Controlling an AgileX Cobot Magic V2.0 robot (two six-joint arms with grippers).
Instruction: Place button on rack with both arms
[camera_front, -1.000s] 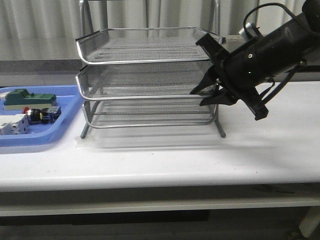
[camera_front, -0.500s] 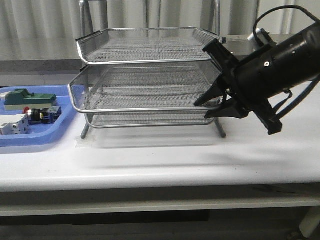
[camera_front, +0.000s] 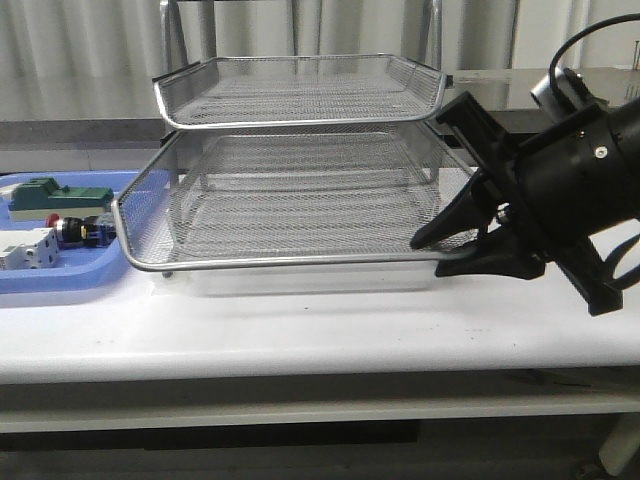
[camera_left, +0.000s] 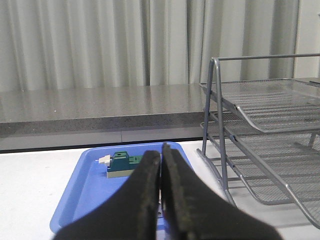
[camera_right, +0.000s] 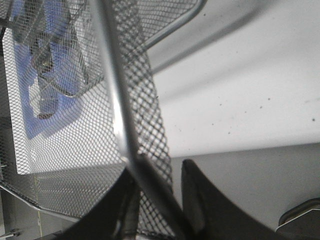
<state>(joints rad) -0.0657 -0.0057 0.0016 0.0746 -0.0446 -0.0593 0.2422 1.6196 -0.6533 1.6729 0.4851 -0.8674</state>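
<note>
The button (camera_front: 72, 231), red head, black body and blue rear, lies in the blue tray at the left in the front view. The rack (camera_front: 290, 122) stands at the table's middle; it also shows in the left wrist view (camera_left: 215, 102). Its middle tray (camera_front: 280, 264) is drawn far out toward the table's front. My right gripper (camera_front: 432, 255) is shut on that tray's right front rim, and in the right wrist view (camera_right: 162, 187) the mesh wall (camera_right: 145, 105) runs between its fingers. My left gripper (camera_left: 161, 165) is shut and empty back in front of the blue tray. It hides the button in its own view and is out of the front view.
The blue tray (camera_front: 60, 275) also holds a green block (camera_front: 55, 195) and a white block (camera_front: 25, 248). The tray (camera_left: 90, 185) and green block (camera_left: 122, 162) show in the left wrist view. A grey ledge and curtains lie behind. The drawn-out tray overhangs the table in front of the rack.
My right gripper has moved toward the table's front and a little lower, pulling the middle tray out of the rack with it. The button and blue tray have not moved.
</note>
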